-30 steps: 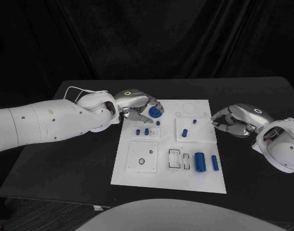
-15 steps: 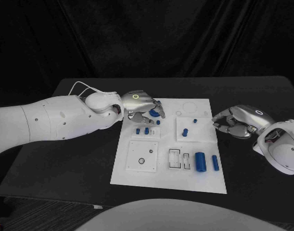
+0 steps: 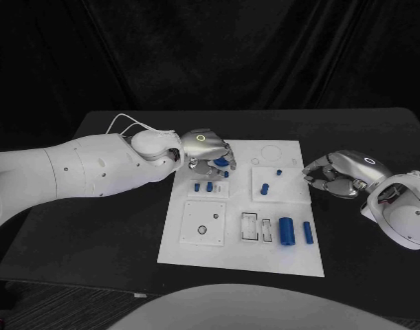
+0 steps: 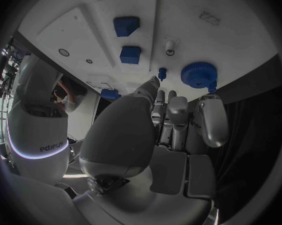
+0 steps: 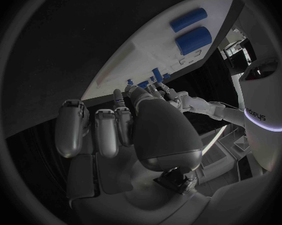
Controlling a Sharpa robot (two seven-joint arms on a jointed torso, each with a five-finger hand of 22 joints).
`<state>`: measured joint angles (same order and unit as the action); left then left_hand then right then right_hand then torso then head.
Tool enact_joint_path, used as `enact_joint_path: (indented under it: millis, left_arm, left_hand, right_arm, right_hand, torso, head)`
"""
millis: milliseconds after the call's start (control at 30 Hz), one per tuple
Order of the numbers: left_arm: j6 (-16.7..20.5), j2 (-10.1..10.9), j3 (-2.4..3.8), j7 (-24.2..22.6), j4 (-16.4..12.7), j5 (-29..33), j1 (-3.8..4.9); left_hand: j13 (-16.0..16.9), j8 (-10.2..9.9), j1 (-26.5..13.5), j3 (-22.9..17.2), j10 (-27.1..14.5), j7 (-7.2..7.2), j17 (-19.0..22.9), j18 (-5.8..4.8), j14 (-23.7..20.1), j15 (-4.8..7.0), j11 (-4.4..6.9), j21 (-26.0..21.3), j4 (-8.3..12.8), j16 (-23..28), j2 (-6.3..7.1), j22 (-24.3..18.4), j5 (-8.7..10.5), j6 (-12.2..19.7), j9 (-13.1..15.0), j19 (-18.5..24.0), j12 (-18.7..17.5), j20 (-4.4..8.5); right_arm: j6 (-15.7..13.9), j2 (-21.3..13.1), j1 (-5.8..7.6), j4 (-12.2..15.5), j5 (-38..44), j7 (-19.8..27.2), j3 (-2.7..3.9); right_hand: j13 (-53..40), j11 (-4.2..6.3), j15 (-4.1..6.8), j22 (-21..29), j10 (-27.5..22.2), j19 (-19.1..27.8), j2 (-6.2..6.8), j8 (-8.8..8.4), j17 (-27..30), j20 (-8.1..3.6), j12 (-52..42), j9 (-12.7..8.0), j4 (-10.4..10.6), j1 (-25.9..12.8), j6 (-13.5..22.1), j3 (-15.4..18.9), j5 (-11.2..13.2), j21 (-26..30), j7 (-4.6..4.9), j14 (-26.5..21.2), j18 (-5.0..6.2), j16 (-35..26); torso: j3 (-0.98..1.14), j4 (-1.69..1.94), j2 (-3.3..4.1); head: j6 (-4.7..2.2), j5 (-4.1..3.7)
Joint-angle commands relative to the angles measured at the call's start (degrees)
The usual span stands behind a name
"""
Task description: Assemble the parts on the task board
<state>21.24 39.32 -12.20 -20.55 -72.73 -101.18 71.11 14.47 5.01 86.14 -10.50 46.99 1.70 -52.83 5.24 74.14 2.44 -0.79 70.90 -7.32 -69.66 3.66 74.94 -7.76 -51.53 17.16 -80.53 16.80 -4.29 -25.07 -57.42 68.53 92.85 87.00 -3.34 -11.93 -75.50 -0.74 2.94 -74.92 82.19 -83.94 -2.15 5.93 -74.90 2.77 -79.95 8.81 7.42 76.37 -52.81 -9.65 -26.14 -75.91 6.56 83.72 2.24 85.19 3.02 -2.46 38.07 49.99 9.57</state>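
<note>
Holding nothing yet, its fingertips around a small blue peg by a blue gear [image 3: 220,162], the left hand [image 3: 203,150] hangs over the far left part of the white board [image 3: 200,254]. From the left wrist camera the gear [image 4: 198,74] shows its toothed rim, with one finger [image 4: 210,119] reaching up to its edge and the others gathered just beside it, above the board's surface [image 4: 197,30]. The gear rests on the board.

Just under that hand, small blue pegs [image 3: 203,186] stand in a little raised square on the board. To the right of them another blue peg [image 3: 265,188] stands in its own square, and a tiny blue piece [image 3: 279,172] sits close to it. Nearer the robot, a large blue cylinder [image 3: 286,231] lies flat beside a thinner blue cylinder [image 3: 307,232], both to the right of a pair of rectangular slots [image 3: 256,227]. A square plate with a small round hole [image 3: 204,223] lies on the near left of the board.

The right hand [image 3: 341,174] rests off the board's right edge, over the black table [image 3: 101,234], its fingers curled inward with nothing in them. The right wrist camera shows those fingers [image 5: 96,132] bent side by side, with the board's edge and the two cylinders [image 5: 192,30] well beyond them.
</note>
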Motion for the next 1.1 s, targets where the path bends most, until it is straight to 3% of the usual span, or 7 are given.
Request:
enact_joint_path:
  millis: [33,300,800,967,1100]
  left_arm:
    - [-1.79,-0.51,0.06,0.24,0.40,-0.48,-0.10]
    - [-3.11,-1.51,0.06,0.61,1.31,-0.48,-0.30]
    - [-3.70,-2.86,0.06,0.65,3.21,-0.48,-1.14]
    - [-3.25,-3.16,0.06,0.46,3.95,-0.48,-1.54]
    - [-1.71,-3.42,0.06,-0.06,4.26,-0.48,-1.89]
  left_hand:
    - [-0.11,-0.08,-0.72,-0.73,1.70,-0.23,0.23,-0.99,-0.03,0.22,-0.17,-0.32,-0.07,-0.35,0.30,9.49,-0.27,-0.52,-0.23,-0.11,-0.03,0.32]
    - [-0.20,-0.04,-1.02,-1.58,3.79,-0.01,1.05,-0.91,-0.47,0.26,-0.04,-0.79,-0.17,-0.10,0.59,9.36,-0.12,-1.32,-0.39,0.16,-0.15,0.31]
    - [-0.50,-0.13,-0.79,-3.00,5.98,-0.08,1.72,-0.85,-0.82,0.31,0.13,-1.16,0.07,0.05,0.78,9.27,-0.43,-2.02,-0.60,0.39,-0.72,0.26]
    - [-0.58,-0.05,-0.80,-3.85,7.54,0.55,1.07,-0.99,-0.31,0.42,0.20,-0.44,0.18,-0.54,0.80,9.48,-0.56,-2.72,-0.65,0.01,-0.87,0.28]
    - [-0.27,1.54,0.28,-5.56,12.11,1.83,0.29,-1.25,0.59,0.35,0.13,0.86,1.25,-1.36,0.18,9.83,-1.47,-6.88,-0.08,-0.72,-0.12,0.39]
  right_arm:
    - [0.20,-0.07,-0.14,0.11,0.06,0.14,0.04]
    - [0.24,-0.13,-0.14,0.21,0.06,0.11,0.04]
    - [0.58,-0.15,-0.14,0.23,-0.07,-0.05,0.04]
    - [0.65,-0.17,-0.14,0.21,-0.28,-0.04,0.04]
    - [0.65,-0.14,-0.14,0.17,-0.35,-0.01,0.04]
  right_hand:
    - [-0.12,-0.33,-0.04,-10.74,0.11,-0.22,0.72,-0.09,-4.23,0.47,0.37,-0.05,-0.05,0.04,-0.34,-0.43,-0.34,-0.03,-0.10,4.14,1.01,0.04]
    - [-0.12,-0.33,-0.04,-10.74,0.11,-0.22,0.72,-0.09,-4.23,0.47,0.37,-0.05,-0.05,0.04,-0.34,-0.43,-0.34,-0.03,-0.10,4.14,1.01,0.04]
    - [-0.06,-0.32,-0.04,-10.72,0.07,-0.20,0.76,-0.13,-4.21,0.48,0.42,-0.08,-0.07,0.02,-0.28,-0.48,-0.40,0.03,-0.07,4.14,1.02,0.03]
    - [0.05,-0.33,-0.05,-10.69,0.01,-0.15,0.78,-0.15,-4.03,0.49,0.50,-0.10,-0.09,0.02,-0.26,-0.53,-0.43,0.14,-0.06,4.10,1.05,-0.05]
    - [0.11,-0.34,-0.05,-10.67,-0.02,-0.13,0.78,-0.16,-4.01,0.50,0.54,-0.10,-0.10,0.02,-0.26,-0.55,-0.45,0.21,-0.07,4.10,1.07,-0.06]
  torso:
    - [0.02,-0.02,-0.04]
    - [0.11,-0.06,-0.11]
    - [0.09,0.01,-0.19]
    - [0.05,0.03,-0.20]
    - [0.02,-0.01,-0.18]
  head:
    - [0.01,-0.12]
    - [0.01,-0.11]
    - [0.01,-0.17]
    - [0.01,-0.23]
    - [0.01,-0.28]
